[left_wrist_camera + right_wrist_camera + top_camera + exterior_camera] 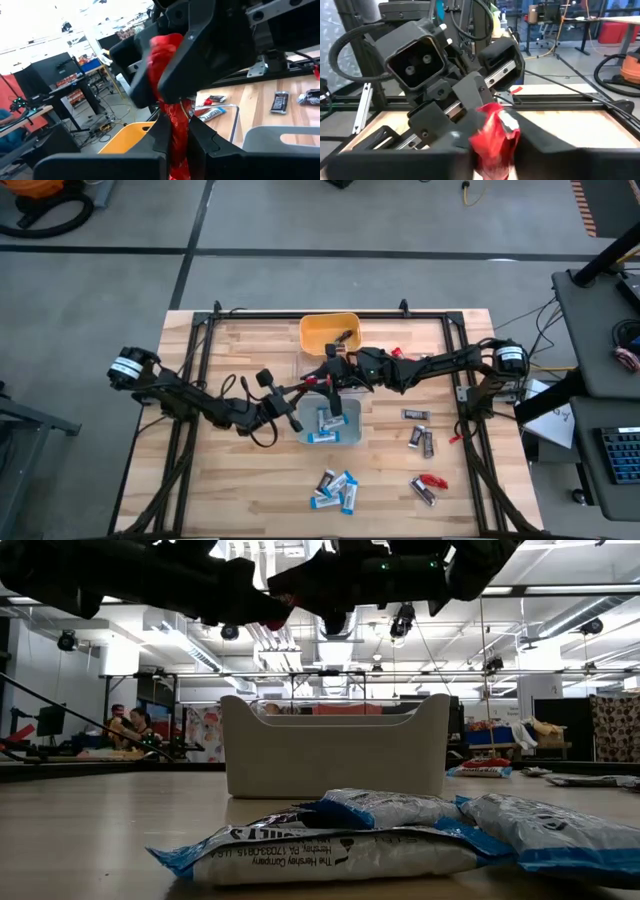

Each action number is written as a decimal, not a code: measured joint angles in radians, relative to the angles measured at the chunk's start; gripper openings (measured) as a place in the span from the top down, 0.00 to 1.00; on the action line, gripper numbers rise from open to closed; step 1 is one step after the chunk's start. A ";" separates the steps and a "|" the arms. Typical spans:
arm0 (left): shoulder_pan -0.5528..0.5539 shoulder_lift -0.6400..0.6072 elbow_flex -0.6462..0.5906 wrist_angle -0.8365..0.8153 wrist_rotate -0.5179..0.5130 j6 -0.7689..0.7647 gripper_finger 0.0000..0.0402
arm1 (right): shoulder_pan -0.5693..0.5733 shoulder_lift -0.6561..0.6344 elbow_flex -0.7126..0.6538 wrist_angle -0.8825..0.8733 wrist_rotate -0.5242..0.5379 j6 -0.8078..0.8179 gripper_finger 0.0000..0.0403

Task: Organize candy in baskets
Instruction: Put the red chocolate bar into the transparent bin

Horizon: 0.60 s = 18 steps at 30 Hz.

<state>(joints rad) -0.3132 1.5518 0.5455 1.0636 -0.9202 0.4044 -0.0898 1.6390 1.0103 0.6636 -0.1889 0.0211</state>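
A red-wrapped candy hangs in the air between both grippers, above the clear basket. My left gripper reaches in from the table's left, and my right gripper from the right. Both are shut on this candy. The yellow-orange basket stands farther back and holds one dark bar. The pale grey-blue basket sits nearer and holds blue-and-white candies. Loose candies lie on the near part of the table. My left gripper pinches the red candy's one end between its two fingers. The candy is lifted clear and runs away from the fingers toward the other gripper. My right gripper pinches the candy's opposite end between its two fingers, coming from the table's right; the wrapper is crumpled there.
Blue-and-white candies lie in a small heap near the table's front edge. Dark bars, a red one and another dark one lie right of the grey-blue basket. A red candy lies behind my right arm.
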 joint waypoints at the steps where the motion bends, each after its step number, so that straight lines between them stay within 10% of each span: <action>1: 0.000 -0.003 -0.002 0.000 0.000 -0.004 0.98 | 0.000 0.000 0.000 0.000 -0.003 -0.012 0.89; 18: 0.018 -0.049 -0.011 -0.011 -0.024 -0.153 0.67 | -0.107 -0.047 0.000 -0.161 0.035 -0.067 0.93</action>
<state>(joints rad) -0.2948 1.5024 0.5348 1.0527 -0.9444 0.2515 -0.1970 1.5922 1.0103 0.5030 -0.1535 -0.0464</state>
